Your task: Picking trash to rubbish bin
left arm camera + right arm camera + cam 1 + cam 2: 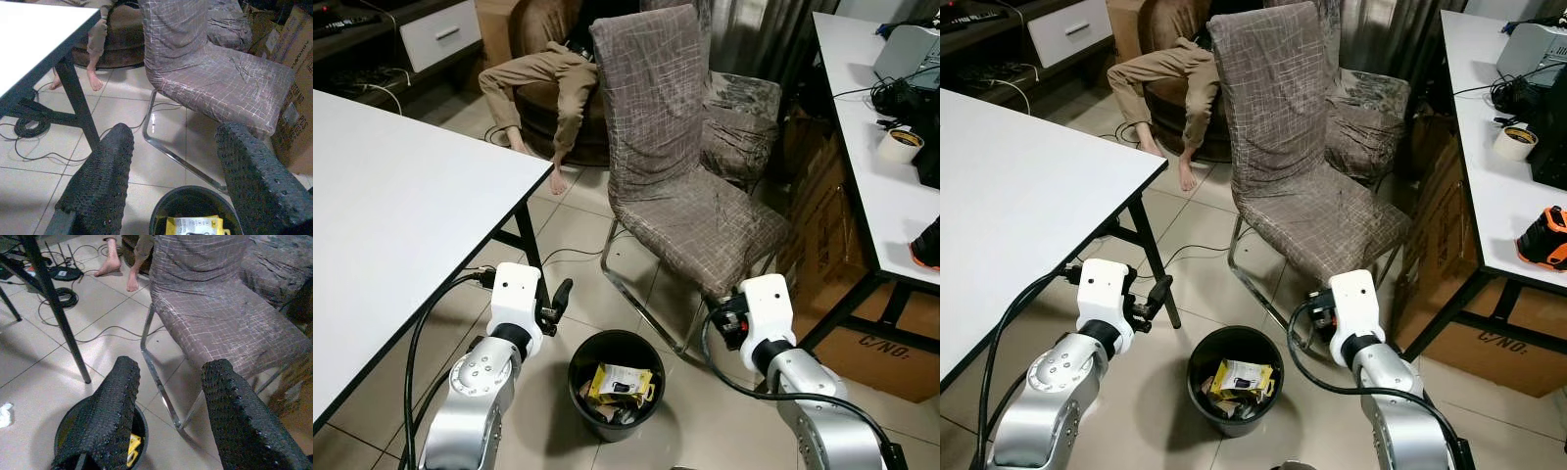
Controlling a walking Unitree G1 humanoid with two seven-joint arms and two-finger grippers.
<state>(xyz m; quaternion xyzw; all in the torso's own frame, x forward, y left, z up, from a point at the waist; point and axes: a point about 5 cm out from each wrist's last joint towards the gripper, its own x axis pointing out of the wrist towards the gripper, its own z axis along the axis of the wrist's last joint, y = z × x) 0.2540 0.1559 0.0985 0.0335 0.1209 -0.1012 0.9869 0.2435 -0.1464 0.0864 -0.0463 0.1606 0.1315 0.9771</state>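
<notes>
Between the two arms, nearest the robot, stands the black rubbish bin (616, 384) on the tiled floor, with a yellow wrapper (625, 382) and other scraps already lying inside it. The left tool (556, 300) hangs just above and to the left of the rim, its two black fingers (100, 180) spread wide with nothing between them; the right tool (168, 411) sits to the right of the bin at about the same height, fingers likewise spread and empty.

What the next move turns on, as I judge it, is a small white crumpled scrap (5, 413) on the floor just beside the bin — it shows at the edge of the right wrist view, on the far side of the bin from the right arm. That would put it on the left arm's side, so the left tool looks the nearer one, though the scrap is too small to tell its shape or long axis (it could as well be tissue as paper).

Beyond the bin stands a chair (675, 186) in a patterned grey-brown cover on a chrome frame, and behind it a person's bare feet (558, 178) rest on the tiles. A white counter (391, 215) fills the left; another (1498, 186) on the right carries a roll of tape (1515, 143).

Writing is scarce: a cardboard box (886, 352) under the right counter reads "C/NO." — the wrapper's print is too small to read.
</notes>
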